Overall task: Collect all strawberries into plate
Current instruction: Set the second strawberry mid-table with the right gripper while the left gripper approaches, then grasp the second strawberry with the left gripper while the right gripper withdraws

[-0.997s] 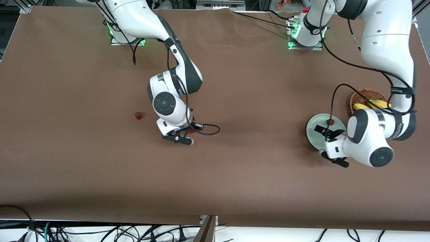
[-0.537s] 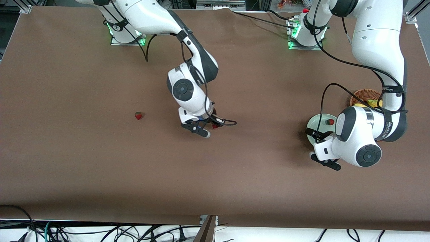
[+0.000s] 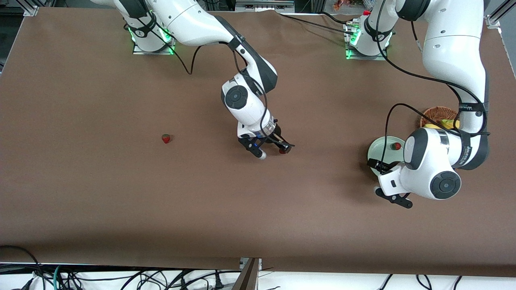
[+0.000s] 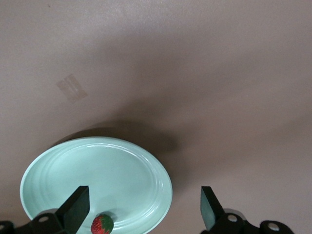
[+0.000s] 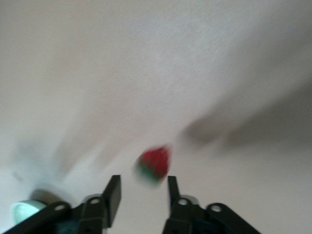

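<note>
Red strawberry (image 5: 153, 166) free beyond parted right gripper (image 5: 141, 196); left gripper (image 4: 144, 214) spread over plate (image 4: 146, 165).

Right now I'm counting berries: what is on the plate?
One strawberry lies on the plate, near its rim toward the basket. The left arm covers part of the plate, so more could be hidden.

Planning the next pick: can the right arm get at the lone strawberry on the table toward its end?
Probably yes. That strawberry lies on bare table with nothing around it, though the right gripper has another strawberry at its fingertips.
</note>
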